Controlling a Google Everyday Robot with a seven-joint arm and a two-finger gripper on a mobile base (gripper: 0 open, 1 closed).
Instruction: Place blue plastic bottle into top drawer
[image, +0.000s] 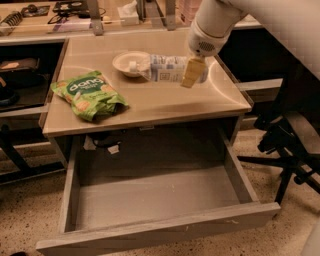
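Note:
The blue plastic bottle (167, 68) lies sideways over the back of the tabletop, its white cap pointing left at the bowl's rim. My gripper (194, 71) comes down from the upper right and is shut on the bottle's right end, with one yellowish finger (192, 73) across its front. The bottle hangs clear of the table. The top drawer (155, 232) is pulled wide open below the tabletop, and its grey inside is bare.
A small white bowl (127, 60) stands left of the bottle. A green snack bag (89, 94) lies on the table's left part. A black chair base (287, 150) stands right of the drawer. Shelves with clutter (65, 10) run behind the table.

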